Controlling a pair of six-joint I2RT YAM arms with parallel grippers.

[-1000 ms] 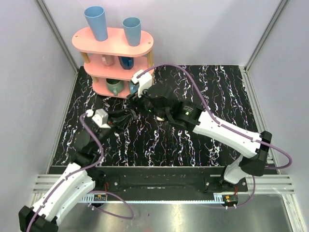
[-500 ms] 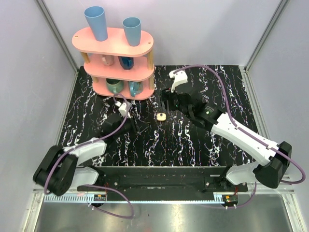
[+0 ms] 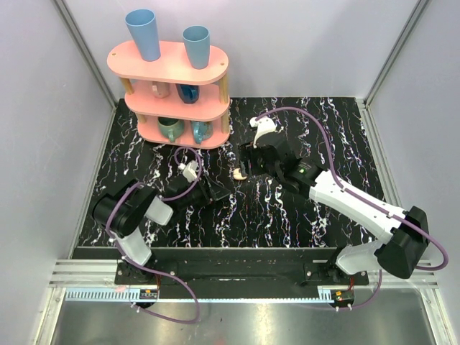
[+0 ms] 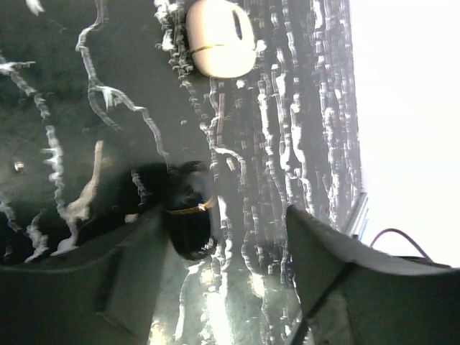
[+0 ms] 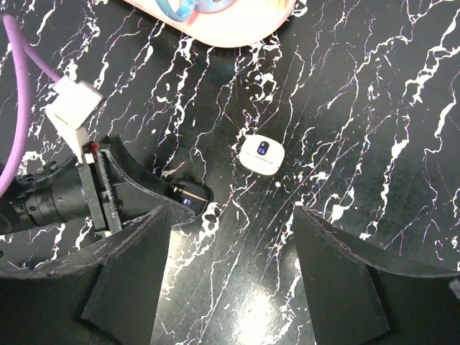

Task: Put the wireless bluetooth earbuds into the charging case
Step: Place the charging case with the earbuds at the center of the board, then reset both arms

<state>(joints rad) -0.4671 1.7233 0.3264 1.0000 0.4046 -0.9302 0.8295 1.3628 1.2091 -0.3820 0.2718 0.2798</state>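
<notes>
The charging case [image 3: 239,172], a small cream-white rounded square, lies shut on the black marbled table. In the right wrist view the case [image 5: 261,153] shows a small blue display. In the left wrist view it [image 4: 219,36] sits ahead of the jaws. The earbuds are out of view. My right gripper [image 3: 248,164] hovers just beyond the case, open [image 5: 230,212] and empty. My left gripper [image 3: 214,192] lies low to the case's near left, open [image 4: 226,215]. A small black object [image 4: 188,223] rests against its left finger, and this black object [image 5: 188,195] also shows in the right wrist view.
A pink three-tier shelf [image 3: 176,86] stands at the back left with two blue cups [image 3: 144,32] on top and mugs on the lower tiers. Its base [image 5: 215,18] lies just beyond the case. White walls close in the table on three sides.
The left arm has folded back, bringing its gripper right and nearer, beside the case. The right gripper has drawn in from the left and now hangs over the case.
</notes>
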